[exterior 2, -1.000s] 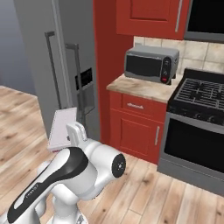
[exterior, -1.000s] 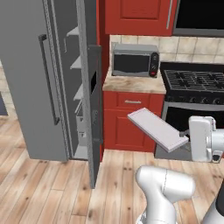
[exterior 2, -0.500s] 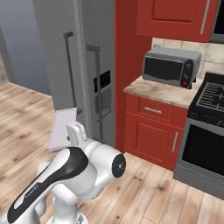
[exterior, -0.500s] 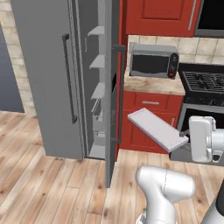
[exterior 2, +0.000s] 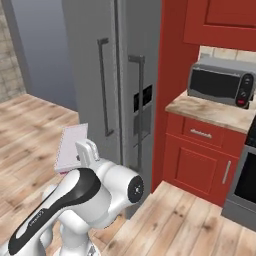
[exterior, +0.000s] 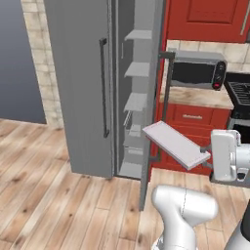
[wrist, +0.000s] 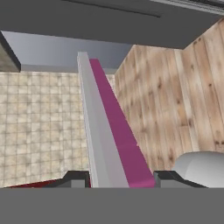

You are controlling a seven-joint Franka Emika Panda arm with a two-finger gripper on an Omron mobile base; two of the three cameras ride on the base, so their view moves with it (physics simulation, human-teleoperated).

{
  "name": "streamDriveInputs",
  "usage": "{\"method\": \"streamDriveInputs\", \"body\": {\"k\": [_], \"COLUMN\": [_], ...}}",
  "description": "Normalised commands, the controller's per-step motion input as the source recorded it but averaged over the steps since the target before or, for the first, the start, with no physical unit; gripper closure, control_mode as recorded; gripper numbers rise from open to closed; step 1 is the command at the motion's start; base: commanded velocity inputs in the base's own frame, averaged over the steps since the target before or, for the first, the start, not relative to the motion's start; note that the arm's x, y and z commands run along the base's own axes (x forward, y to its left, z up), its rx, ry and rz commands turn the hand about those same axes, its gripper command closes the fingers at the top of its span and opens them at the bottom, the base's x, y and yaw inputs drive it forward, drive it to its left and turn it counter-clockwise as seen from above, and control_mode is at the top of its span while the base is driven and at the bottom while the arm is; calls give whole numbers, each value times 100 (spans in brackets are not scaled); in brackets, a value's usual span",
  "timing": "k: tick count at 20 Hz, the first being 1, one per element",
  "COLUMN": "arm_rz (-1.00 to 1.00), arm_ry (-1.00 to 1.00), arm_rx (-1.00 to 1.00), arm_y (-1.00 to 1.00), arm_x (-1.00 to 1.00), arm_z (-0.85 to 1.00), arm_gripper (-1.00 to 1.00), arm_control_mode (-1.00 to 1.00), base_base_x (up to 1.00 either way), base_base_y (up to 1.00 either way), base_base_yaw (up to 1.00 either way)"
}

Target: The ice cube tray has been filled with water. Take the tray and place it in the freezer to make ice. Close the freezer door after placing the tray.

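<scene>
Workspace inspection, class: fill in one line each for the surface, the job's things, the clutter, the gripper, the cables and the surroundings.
Surface: wooden plank floor in front of the freezer; a counter to its right.
Job's things: ice cube tray held in the air, level, outside the freezer; freezer door open, grey shelves showing.
Clutter: microwave on the counter.
Gripper: gripper shut on one end of the tray, a finger on each side.
Cables: nothing seen.
Surroundings: red cupboards, stove, tiled wall.
</scene>
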Motion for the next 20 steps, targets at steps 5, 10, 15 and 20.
{"method": "streamDriveInputs", "body": {"k": [5,10,15,20], "arm_rz": [0,0,0,0], "arm_ry": [0,0,0,0], "arm_rx": [0,0,0,0], "arm_y": [0,0,0,0], "arm_x": [0,0,0,0], "arm_z": [0,0,0,0], "arm_gripper": [100,100,100,100], "arm_control_mode": [100,100,100,100], "base_base_x": [0,0,0,0], "base_base_y": [65,66,71,68], "base_base_yaw": [12,8,1,-1]}}
